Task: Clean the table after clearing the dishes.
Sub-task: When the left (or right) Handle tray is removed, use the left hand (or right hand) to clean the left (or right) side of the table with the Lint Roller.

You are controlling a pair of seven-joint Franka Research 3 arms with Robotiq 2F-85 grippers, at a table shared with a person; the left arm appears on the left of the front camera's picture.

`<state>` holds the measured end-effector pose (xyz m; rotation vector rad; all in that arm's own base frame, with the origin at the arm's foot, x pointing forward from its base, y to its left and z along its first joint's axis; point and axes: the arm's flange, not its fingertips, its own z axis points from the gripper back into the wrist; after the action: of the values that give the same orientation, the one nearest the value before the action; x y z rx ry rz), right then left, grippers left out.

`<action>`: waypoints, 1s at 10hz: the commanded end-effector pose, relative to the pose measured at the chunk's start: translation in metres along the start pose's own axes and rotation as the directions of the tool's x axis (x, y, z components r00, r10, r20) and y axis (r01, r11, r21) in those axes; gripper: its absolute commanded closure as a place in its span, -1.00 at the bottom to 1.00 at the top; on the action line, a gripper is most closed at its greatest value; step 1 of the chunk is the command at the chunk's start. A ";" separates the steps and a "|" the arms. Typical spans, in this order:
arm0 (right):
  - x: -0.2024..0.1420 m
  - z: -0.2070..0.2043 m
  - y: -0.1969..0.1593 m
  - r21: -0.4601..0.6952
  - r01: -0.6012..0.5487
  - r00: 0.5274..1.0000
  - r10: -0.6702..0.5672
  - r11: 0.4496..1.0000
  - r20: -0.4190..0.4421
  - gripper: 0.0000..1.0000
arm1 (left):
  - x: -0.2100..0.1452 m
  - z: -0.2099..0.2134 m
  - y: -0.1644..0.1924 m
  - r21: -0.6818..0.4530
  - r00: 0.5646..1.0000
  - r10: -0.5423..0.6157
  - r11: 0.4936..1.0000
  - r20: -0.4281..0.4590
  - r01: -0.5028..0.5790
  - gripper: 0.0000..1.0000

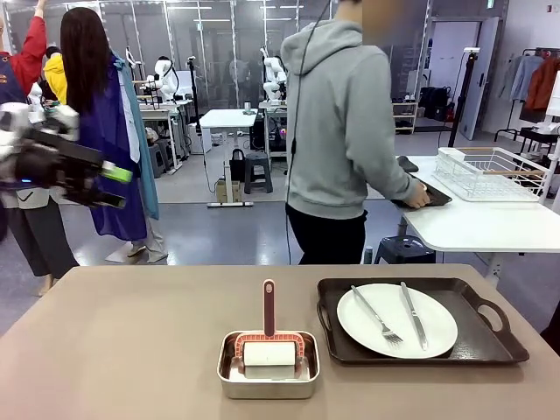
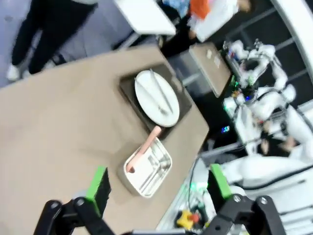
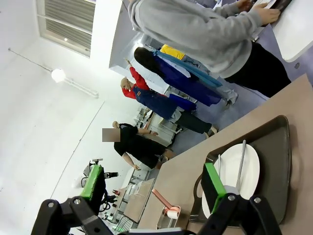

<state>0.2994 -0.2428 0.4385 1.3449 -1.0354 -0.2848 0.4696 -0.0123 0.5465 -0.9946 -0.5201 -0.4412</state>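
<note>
On the right of the brown table (image 1: 131, 332) lies a dark tray (image 1: 490, 337) holding a white plate (image 1: 376, 337), a fork (image 1: 374, 315) and a knife (image 1: 413, 315). These dishes also appear as the plate (image 2: 156, 98) in the left wrist view and the plate (image 3: 239, 174) in the right wrist view. My left gripper (image 1: 112, 187) hangs open and empty high at the far left, well above the table; its own view looks down past it (image 2: 160, 188). My right gripper (image 3: 152, 185) is open and empty, up above the table's edge. A person in a grey hoodie (image 1: 337, 114) has turned away, with a hand on another dark tray (image 1: 429, 194) on the white table.
A steel pan (image 1: 268, 378) with a white roller (image 1: 269, 353) and a pink upright handle stands front centre, just left of the tray. A white table (image 1: 472, 223) with a wire rack (image 1: 490, 171) is behind at the right. Clothed mannequins stand at the back left.
</note>
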 end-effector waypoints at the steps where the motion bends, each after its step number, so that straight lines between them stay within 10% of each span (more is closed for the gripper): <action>1: -0.001 0.001 0.003 0.002 -0.006 1.000 0.006 1.000 0.007 -1.00 | 0.006 -0.056 -0.022 0.066 0.984 -0.069 0.995 -0.163 0.081 -1.00; 4: -0.001 0.001 0.003 0.002 -0.006 1.000 0.006 1.000 0.007 -1.00 | 0.028 -0.159 -0.068 0.092 0.915 -0.196 0.966 -0.353 0.242 -1.00; 10: -0.001 0.001 0.003 0.002 -0.006 1.000 0.006 1.000 0.007 -1.00 | 0.039 -0.282 -0.097 -0.008 0.629 -0.372 0.864 -0.682 0.503 -1.00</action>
<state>0.2994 -0.2428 0.4387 1.3443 -1.0356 -0.2844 0.4959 -0.3051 0.5051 -0.4718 -0.1841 -1.1222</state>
